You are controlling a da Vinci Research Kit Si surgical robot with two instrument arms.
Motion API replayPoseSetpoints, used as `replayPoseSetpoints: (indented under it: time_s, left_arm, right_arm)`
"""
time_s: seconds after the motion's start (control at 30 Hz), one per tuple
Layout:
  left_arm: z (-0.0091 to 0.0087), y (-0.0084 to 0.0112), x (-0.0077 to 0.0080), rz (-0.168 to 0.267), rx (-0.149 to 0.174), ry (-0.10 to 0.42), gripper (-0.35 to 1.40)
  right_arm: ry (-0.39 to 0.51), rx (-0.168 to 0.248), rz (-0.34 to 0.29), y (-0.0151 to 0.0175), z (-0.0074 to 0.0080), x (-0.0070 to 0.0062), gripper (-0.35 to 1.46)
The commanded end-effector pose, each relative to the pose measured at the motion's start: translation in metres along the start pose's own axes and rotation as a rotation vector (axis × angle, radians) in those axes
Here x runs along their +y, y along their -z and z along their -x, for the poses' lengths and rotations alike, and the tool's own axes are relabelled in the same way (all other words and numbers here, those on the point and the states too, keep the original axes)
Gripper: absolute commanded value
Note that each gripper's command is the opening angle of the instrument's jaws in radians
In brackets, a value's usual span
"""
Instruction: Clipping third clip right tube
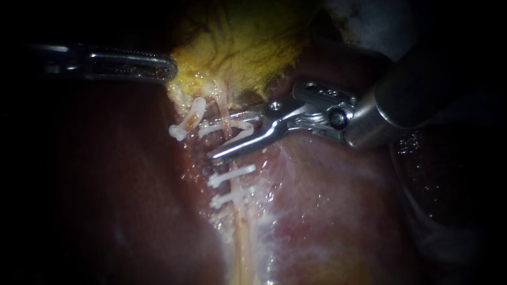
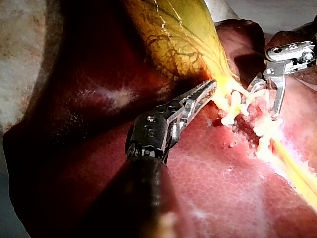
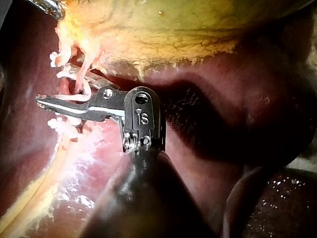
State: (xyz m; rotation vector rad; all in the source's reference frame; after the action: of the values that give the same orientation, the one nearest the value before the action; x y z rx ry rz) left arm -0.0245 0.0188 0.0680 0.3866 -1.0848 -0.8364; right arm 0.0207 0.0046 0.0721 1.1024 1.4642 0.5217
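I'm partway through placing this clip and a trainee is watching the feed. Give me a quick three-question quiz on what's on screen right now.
1. True or false: the right instrument has its jaws shut with nothing between them.
2. The left instrument has its tip against: A the liver, B the gallbladder, C a clip.
3. In the endoscope view, how many white clips sit on the tube below the right instrument's jaws?

Key
1. False: the jaws stand apart with a white clip between them.
2. B.
3. Two: the upper clip and the lower clip.
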Motion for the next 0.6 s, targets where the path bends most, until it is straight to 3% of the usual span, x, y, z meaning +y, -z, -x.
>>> replayPoseSetpoints:
  time_s: [0.03, 0.23, 0.6]
  left_arm:
    - [0.0000, 0.0000, 0.0000, 0.000, 0.000, 0.000, -0.35]
    - [0.0000, 0.0000, 0.0000, 0.000, 0.000, 0.000, -0.35]
    - [0.0000, 0.0000, 0.0000, 0.003, -0.001, 0.000, -0.35]
  right_arm:
    - [-0.002, 0.004, 0.016, -0.0001, -0.0003, -0.0002, 0.54]
    - [-0.018, 0.030, 0.046, -0.0003, -0.0022, -0.0011, 0.48]
    - [-0.063, 0.050, 0.085, 0.0002, -0.0030, -0.0002, 0.07]
